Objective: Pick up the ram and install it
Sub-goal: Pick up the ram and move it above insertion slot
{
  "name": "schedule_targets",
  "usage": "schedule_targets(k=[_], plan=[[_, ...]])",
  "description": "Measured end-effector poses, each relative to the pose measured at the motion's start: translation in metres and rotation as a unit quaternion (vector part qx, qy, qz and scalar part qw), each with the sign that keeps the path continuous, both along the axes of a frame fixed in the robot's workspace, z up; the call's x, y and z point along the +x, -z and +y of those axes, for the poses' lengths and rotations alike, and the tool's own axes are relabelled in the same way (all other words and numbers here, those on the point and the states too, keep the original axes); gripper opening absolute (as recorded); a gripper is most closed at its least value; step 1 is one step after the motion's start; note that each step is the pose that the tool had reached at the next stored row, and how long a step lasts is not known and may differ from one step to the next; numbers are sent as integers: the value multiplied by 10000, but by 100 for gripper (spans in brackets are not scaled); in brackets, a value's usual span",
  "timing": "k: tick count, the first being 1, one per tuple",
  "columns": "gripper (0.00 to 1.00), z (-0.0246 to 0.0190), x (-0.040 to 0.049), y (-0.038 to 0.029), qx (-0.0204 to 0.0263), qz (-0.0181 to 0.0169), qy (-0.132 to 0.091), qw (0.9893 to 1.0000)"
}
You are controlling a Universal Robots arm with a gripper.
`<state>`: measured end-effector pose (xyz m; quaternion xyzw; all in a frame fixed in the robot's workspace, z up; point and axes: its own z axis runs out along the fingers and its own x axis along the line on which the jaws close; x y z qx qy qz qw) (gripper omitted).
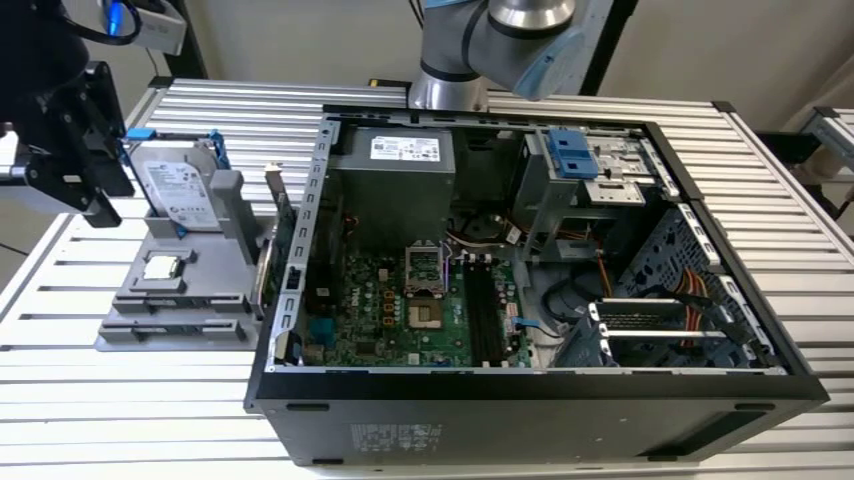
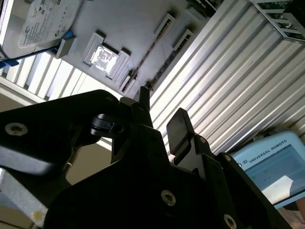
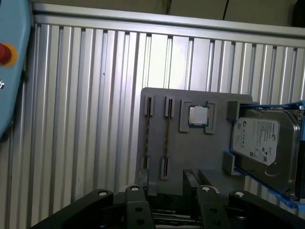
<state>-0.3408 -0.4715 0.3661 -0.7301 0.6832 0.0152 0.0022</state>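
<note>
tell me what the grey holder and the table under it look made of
Grey holder: matte grey plastic by the look, dull and even, with moulded slots. Table: probably aluminium, bare ribbed slats with a bright metallic sheen.

My pincer (image 3: 167,183) hangs with jaws apart over a grey tray (image 3: 190,152) on the ribbed worktop (image 3: 86,119). The tray holds the ram (image 3: 166,138) on edge in a slot, a square chip (image 3: 198,115) and a hard drive (image 3: 259,143).

Silver-grey arm (image 1: 447,45) with pale blue joint cap (image 1: 558,62); black, screw-studded pincer (image 2: 161,106).
</note>
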Motion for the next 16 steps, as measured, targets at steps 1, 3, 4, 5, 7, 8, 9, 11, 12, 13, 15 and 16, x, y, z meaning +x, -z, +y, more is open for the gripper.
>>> schedule_targets(k=[1, 3, 4, 5, 7, 8, 9, 11, 12, 13, 15, 16], plan=[[100, 0, 0, 3, 0, -1, 0, 10000], [100, 0, 0, 10, 1, -2, 0, 10000], [100, 0, 0, 16, 1, -1, 0, 10000], [100, 0, 0, 23, -1, -1, 0, 10000], [100, 2, 0, 39, -5, -1, 0, 10000], [100, 3, 0, 47, -8, 0, 0, 10000], [100, 5, 0, 55, -11, -1, 0, 10000], [100, 7, 0, 71, -17, -1, 0, 10000], [100, 8, 0, 80, -21, -1, 0, 10000], [100, 9, 0, 87, -25, 0, 0, 10000], [100, 12, 0, 103, -31, -1, 0, 10000], [100, 14, 0, 111, -35, -1, 0, 10000]])
